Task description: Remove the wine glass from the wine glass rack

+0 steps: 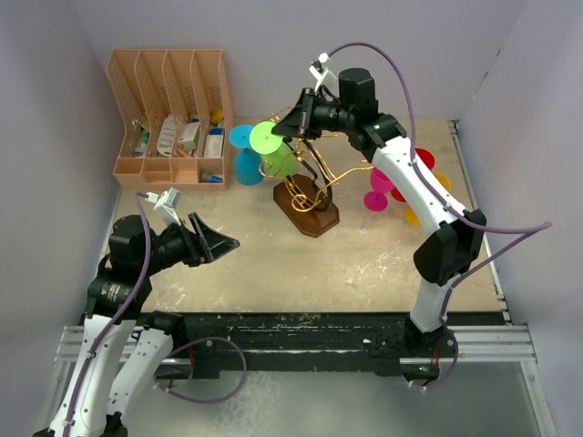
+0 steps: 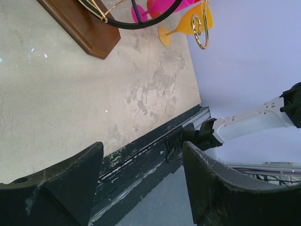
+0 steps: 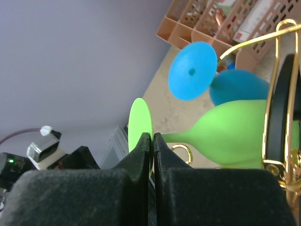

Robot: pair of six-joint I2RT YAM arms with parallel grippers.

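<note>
Beige scuffed tabletop [image 1: 383, 264], lavender walls. Centre: gold wire wine glass rack [image 1: 310, 217] on a dark brown straight-edged wooden base. Opaque lime-green wine glass [image 3: 230, 132]: on the rack's left side, beside a blue glass [image 3: 190, 70]. Right gripper [image 3: 152, 141]: jaws pinched onto the green glass's foot disc. Left gripper [image 2: 141, 150]: jaws apart, empty, over the table's left half.

In the right wrist view the right gripper [image 3: 152, 139] hides the lower rim of the foot of the green glass [image 3: 235, 134], and the rack [image 3: 270, 94] runs off the right edge. The left wrist view cuts off the wooden base [image 2: 80, 26] and a pink glass [image 2: 162, 4] at the top. The items in the organiser [image 1: 123, 109] are too small to identify.
</note>
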